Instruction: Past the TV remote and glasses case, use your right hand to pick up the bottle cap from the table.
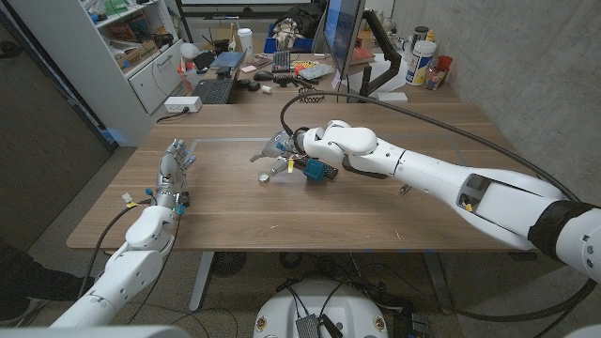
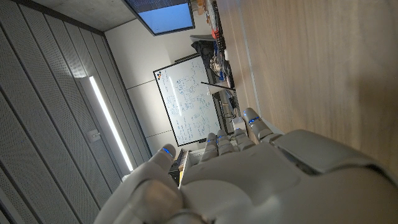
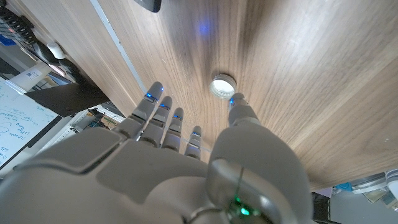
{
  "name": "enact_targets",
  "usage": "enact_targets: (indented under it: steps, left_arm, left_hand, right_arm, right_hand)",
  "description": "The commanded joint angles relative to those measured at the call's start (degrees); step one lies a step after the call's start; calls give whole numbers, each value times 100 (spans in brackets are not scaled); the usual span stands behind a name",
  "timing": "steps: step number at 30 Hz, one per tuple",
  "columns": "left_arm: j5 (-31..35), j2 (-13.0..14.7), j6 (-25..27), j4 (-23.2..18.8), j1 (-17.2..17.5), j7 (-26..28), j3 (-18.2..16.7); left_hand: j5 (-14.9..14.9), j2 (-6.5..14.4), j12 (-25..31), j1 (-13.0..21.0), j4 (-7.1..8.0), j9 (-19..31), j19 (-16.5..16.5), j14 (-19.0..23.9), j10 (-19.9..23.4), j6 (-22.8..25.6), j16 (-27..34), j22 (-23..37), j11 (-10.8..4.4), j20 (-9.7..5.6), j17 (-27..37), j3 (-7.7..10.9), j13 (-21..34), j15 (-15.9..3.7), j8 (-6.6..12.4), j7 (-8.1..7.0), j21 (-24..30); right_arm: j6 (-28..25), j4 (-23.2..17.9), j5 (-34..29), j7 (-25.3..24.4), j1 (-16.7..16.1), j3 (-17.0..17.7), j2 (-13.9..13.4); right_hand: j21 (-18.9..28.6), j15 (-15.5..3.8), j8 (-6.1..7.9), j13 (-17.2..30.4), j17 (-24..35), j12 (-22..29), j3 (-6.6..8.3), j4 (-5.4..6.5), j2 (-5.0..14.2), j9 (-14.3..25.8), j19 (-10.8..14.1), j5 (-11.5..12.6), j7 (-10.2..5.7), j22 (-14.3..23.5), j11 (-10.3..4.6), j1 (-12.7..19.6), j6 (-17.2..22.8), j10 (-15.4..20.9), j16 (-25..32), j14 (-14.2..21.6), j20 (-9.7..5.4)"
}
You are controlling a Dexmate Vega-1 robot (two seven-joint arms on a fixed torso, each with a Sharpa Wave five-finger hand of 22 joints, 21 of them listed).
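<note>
Wood runs all the way across the table point(image 1: 376, 211), and that smooth top is part of my worry.

Closest to me, my left hand point(image 1: 172, 178) waits near the table's left edge, its fingers apart, holding nothing. I think it is not in the way.

A bit farther out, my right hand point(image 1: 279, 150) hangs over the middle of the table. Its fingers point(image 3: 163, 121) are spread and hold nothing. The cap point(image 3: 222, 85) sits on the wood just past my thumb tip point(image 3: 239, 101). The tip looks very close to the cap, but I cannot tell if they touch. In the head view the cap point(image 1: 266, 176) shows as a small pale dot just below my fingers.

The cap is small, low and round. If my thumb bumps its side first, I think it could slide or roll away over the smooth wood. If I close too high, my fingers may shut on air. If I press down hard, the cap could flip or shoot out.

Farther off, a dark thing point(image 3: 148, 5) lies at the edge of my right wrist view. I cannot tell what it is.

At the far end is a desk full of clutter point(image 1: 291, 66); a rolling cap could get lost there.
</note>
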Motion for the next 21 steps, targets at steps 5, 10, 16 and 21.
enact_targets:
  steps: [5,10,16,21]
  left_arm:
    - [-32,6,28,87,-53,-27,26]
    - [-23,10,45,77,-62,-15,43]
    - [-5,23,76,37,-50,29,51]
    - [11,24,92,1,-40,71,55]
  left_hand:
    - [23,559,-7,-6,14,34,-423,-2,-30,-25,21,20,32,44,19,-6,21,12,-10,-11,38]
    - [23,558,-6,-7,14,34,-424,-2,-29,-30,22,20,39,53,19,-8,21,17,-12,-7,41]
    - [24,557,-6,-9,15,34,-424,-3,-30,-32,21,21,38,46,20,-11,21,20,-12,-12,44]
    - [24,557,-6,-10,16,34,-427,2,-29,-32,24,21,40,51,20,-12,21,23,-12,-3,45]
  right_arm:
    - [34,374,-19,-55,145,-254,159]
    - [52,476,-22,-93,177,-311,188]
    - [83,525,-10,-128,198,-358,187]
    - [102,556,-23,-132,214,-402,188]
  right_hand:
    - [-12,-2,72,33,16,130,-17,-10,3,7,81,-13,-107,13,-110,132,139,269,7,62,3]
    - [-15,-5,81,33,17,138,-24,-9,3,5,85,-8,-115,14,-93,156,175,291,9,73,5]
    - [-18,-15,99,33,17,141,-30,-12,6,1,98,0,-116,14,-103,205,242,307,11,91,2]
    - [-20,-22,96,33,18,144,-40,-8,7,-1,107,4,-107,14,-59,231,258,320,13,105,3]
